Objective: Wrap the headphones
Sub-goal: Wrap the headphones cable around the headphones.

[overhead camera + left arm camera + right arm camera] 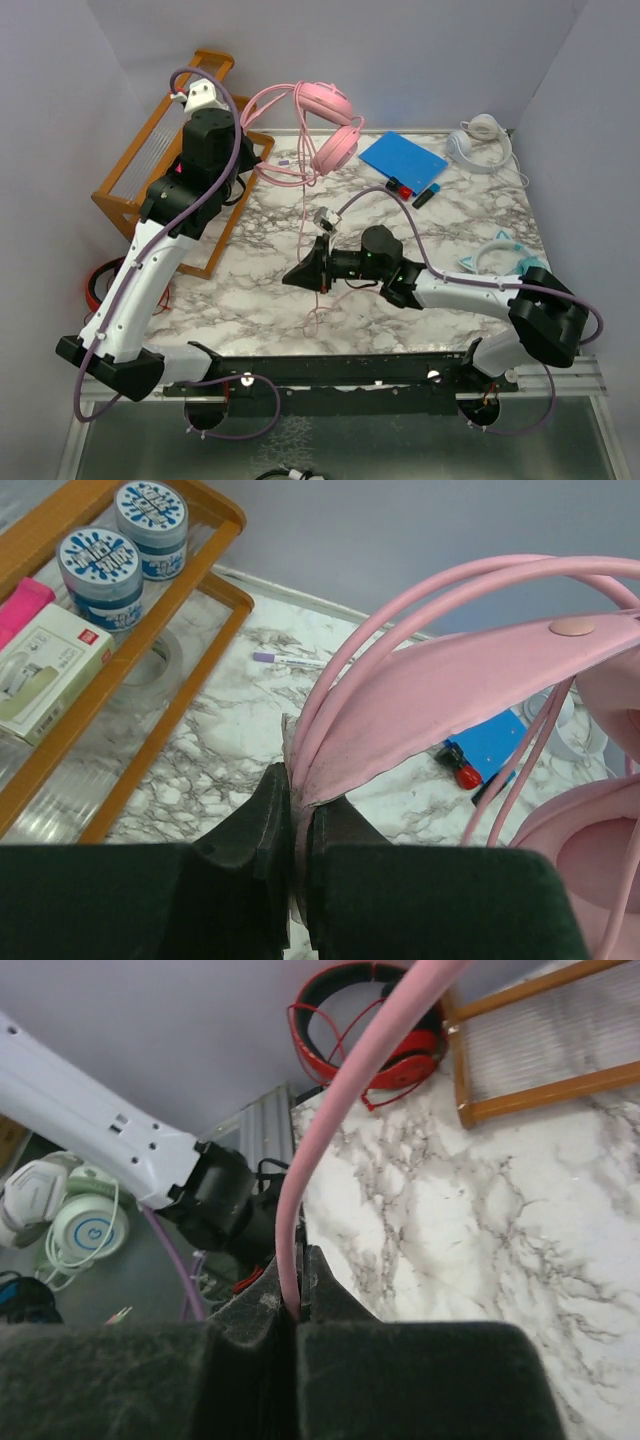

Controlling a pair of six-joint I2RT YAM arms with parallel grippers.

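Left gripper (298, 830) clamps the headband (480, 680) of the pink headphones (337, 150). Right gripper (293, 1305) pinches the cable (290, 1220), best held taut while looping it round.

Setting: you are working in a robotics lab test cell. Evidence: marble-patterned surface (250, 300) boxed in by plain pale walls (400, 60); left arm (140, 290) and right arm (470, 290) bolted to a black rail (340, 368) at its near edge; exposed purple cabling (232, 150).
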